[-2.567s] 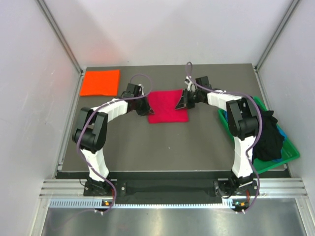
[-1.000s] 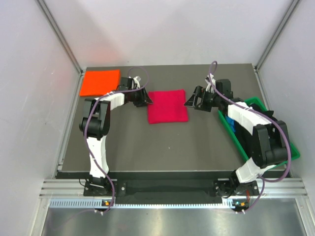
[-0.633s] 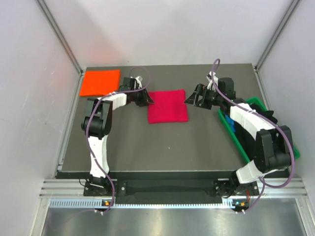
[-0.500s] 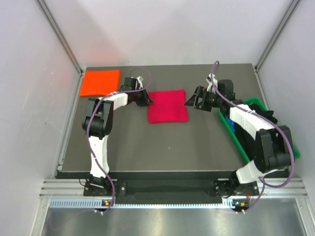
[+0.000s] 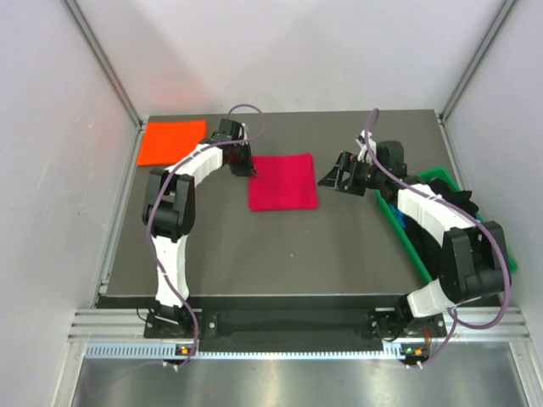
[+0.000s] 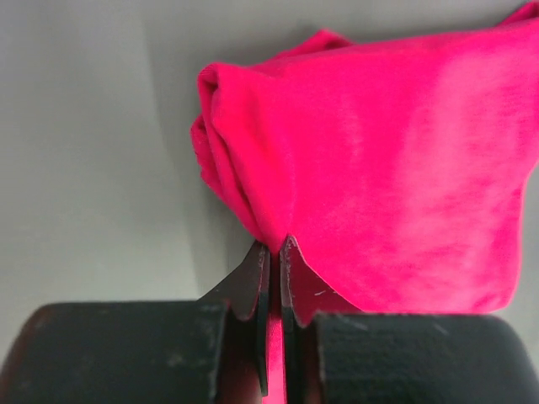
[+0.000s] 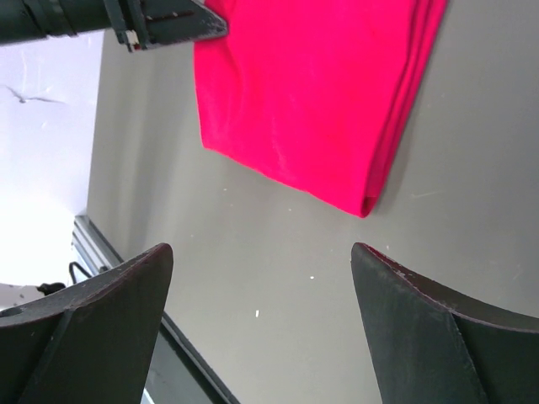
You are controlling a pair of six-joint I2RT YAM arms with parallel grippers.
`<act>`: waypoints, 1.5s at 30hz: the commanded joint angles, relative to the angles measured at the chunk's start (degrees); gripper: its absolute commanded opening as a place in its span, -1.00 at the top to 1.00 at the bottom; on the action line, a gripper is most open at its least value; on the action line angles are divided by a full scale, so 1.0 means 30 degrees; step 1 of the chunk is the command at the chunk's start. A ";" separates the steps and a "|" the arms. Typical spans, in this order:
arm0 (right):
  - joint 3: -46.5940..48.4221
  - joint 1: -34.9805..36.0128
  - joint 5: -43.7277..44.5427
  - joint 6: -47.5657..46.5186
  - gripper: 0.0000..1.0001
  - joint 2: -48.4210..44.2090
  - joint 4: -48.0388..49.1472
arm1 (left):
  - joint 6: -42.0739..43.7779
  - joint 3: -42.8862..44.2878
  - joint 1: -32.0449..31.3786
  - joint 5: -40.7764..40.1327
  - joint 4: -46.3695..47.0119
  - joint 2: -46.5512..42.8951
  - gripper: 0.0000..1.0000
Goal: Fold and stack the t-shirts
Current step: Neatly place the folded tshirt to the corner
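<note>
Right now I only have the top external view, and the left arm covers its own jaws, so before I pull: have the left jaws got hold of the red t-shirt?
Observer: Yes. In the left wrist view the left jaws are shut on a thin pinch of the red t-shirt at its edge.
Operator: Is the cloth flat there?
Observer: No, the corner beside the pinch is rolled into a small bunch.
Operator: And the right jaws?
Observer: Wide open with nothing between them, over bare table, short of the shirt's folded edge.
</note>
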 commanded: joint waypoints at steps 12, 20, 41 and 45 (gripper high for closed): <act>0.0438 0.0108 -0.0738 -0.0186 -0.75 -0.0498 0.0941 | 0.3972 0.3187 0.0540 -0.7036 -0.4612 -0.3250 1.00; -0.0090 0.0166 -0.0884 0.0018 -0.76 -0.0352 0.1526 | 0.7749 0.4646 0.1828 -0.7860 -0.4114 -0.3634 1.00; 0.1257 0.0136 -0.1031 -0.0831 -0.77 0.3427 0.2551 | 1.1472 0.9252 0.6166 -0.5547 -0.0835 -0.0498 1.00; 0.1258 0.0137 -0.1060 -0.0831 -0.77 0.3750 0.2755 | 1.1855 0.9194 0.6166 -0.4814 0.0188 -0.0468 1.00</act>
